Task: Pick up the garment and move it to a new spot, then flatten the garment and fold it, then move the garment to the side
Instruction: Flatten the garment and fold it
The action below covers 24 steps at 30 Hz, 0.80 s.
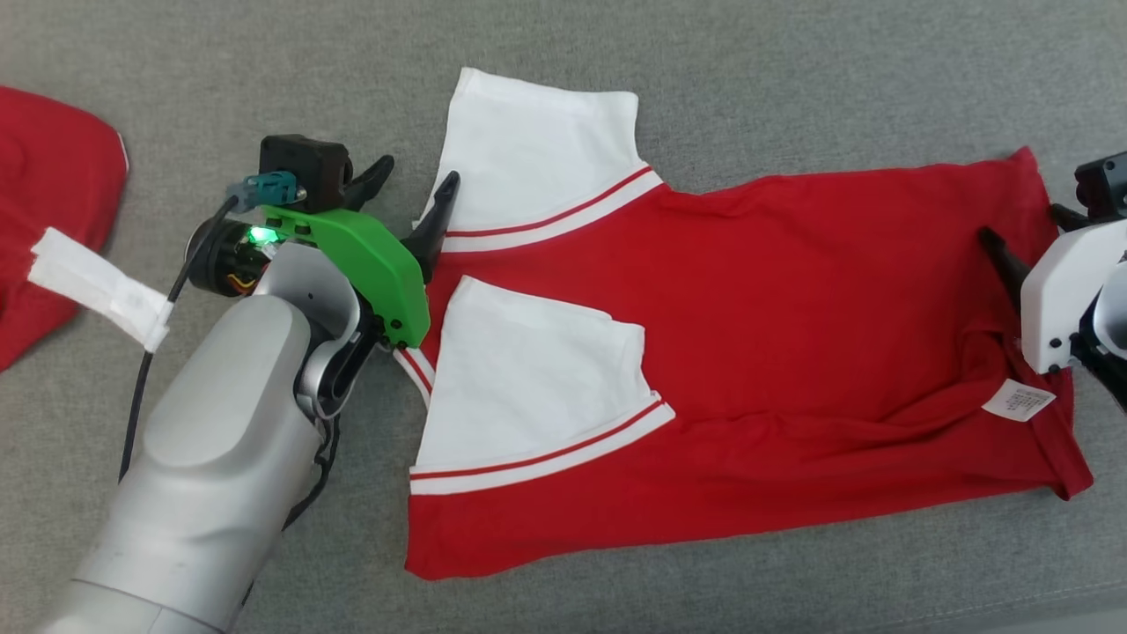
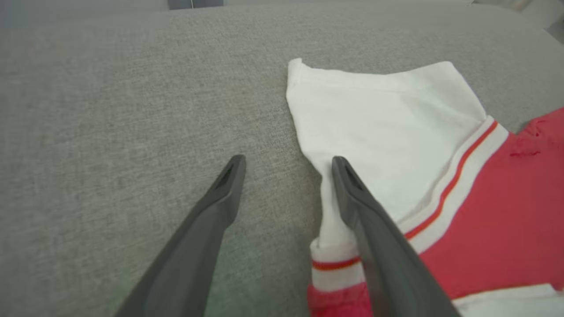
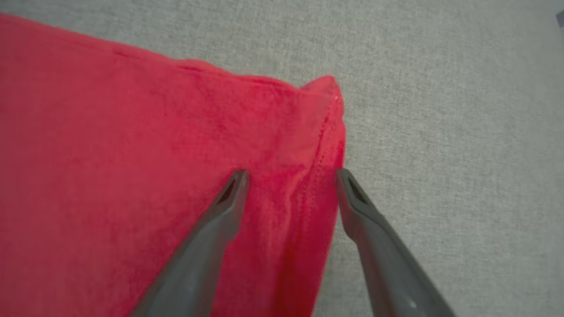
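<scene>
A red garment (image 1: 792,352) with white sleeves lies spread across the middle of the bench (image 1: 748,70), which is covered in grey woven fabric. Its sleeve end points toward the bench's left side and its hem toward the right edge. One white sleeve (image 1: 546,150) lies flat at the far side. The other sleeve (image 1: 528,379) is folded over the red body on the near side. Both carry a red stripe along a white band. A small white care label (image 1: 1019,401) sits on the red cloth near the hem.

The left gripper (image 1: 419,172) has its fingers apart with nothing between them. In the left wrist view the left gripper (image 2: 287,160) has one finger over bare bench fabric and the other over the edge of the far sleeve. I cannot tell if it touches.

The right gripper (image 1: 1021,222) is at the hem, also spread wide and empty. In the right wrist view the right gripper (image 3: 291,173) straddles the hem edge near the garment's far right corner, with one finger over red cloth and one over the bench.

A second red cloth (image 1: 44,211) lies at the bench's left edge, well apart from the garment.
</scene>
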Available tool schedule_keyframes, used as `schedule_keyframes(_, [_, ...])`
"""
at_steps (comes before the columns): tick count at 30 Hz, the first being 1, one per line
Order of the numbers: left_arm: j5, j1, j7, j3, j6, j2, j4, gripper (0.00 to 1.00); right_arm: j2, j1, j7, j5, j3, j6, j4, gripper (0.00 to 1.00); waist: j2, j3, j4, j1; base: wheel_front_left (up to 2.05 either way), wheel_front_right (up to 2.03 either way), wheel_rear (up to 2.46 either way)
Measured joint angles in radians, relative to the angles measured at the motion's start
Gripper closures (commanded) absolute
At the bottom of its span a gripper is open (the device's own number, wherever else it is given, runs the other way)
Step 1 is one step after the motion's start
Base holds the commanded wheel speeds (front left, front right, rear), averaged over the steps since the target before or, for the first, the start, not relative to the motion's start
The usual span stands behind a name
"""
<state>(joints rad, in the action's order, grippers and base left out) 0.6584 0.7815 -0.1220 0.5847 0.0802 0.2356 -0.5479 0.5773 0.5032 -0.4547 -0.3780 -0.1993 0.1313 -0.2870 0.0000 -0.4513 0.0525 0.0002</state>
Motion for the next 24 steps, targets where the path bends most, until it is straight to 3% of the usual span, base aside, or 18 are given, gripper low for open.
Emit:
schedule_keyframes(14, [0.029, 0.177, -0.01, 0.048, 0.043, -0.044, -0.196, 0.0, 0.038, 0.167, 0.049, -0.047, -0.132, 0.001, -0.105, 0.0, 0.0, -0.084, 0.024, -0.0001, 0.0, 0.0, 0.0])
schedule_keyframes(23, [0.077, 0.231, -0.021, 0.11, 0.044, -0.073, -0.221, 0.0, 0.054, 0.19, 0.056, -0.083, -0.175, 0.001, -0.112, 0.0, 0.0, -0.089, 0.032, -0.0001, 0.0, 0.0, 0.0])
schedule_keyframes(24, [0.084, 0.235, -0.029, 0.127, 0.044, -0.074, -0.215, 0.36, 0.058, 0.192, 0.056, -0.087, -0.186, 0.0, -0.11, 0.0, 0.0, -0.089, 0.031, -0.0001, 0.0, 0.0, 0.0])
